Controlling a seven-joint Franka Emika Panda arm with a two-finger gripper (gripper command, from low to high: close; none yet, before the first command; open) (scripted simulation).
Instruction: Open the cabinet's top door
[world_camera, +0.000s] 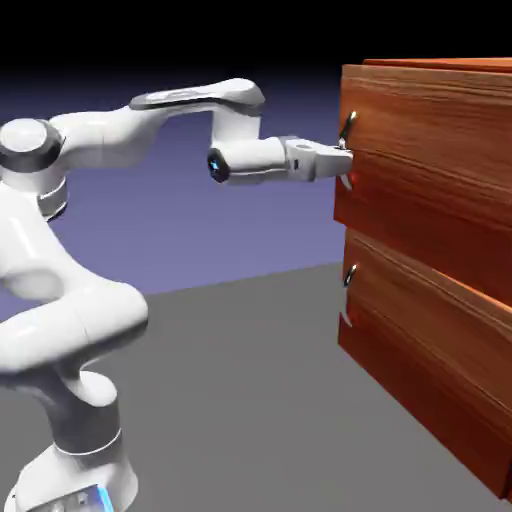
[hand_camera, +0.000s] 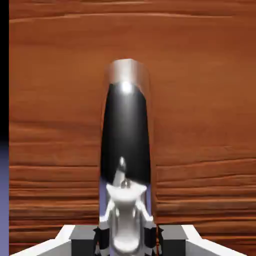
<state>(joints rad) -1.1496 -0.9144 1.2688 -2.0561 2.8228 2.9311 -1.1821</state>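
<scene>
Reddish-brown wood cabinet (world_camera: 430, 260) is sitting at the exterior view's right, top door (world_camera: 440, 170) looking slightly open. Gripper (world_camera: 343, 160) is reaching in level, fingers (hand_camera: 100, 235) clamping tight around the top door's curved metal handle (hand_camera: 126, 130). Lower handle (world_camera: 349, 285) is hanging untouched.

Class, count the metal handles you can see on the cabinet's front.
2. One handle on the top door, at the gripper; one lower handle on the lower panel. Other sides are hidden.
</scene>
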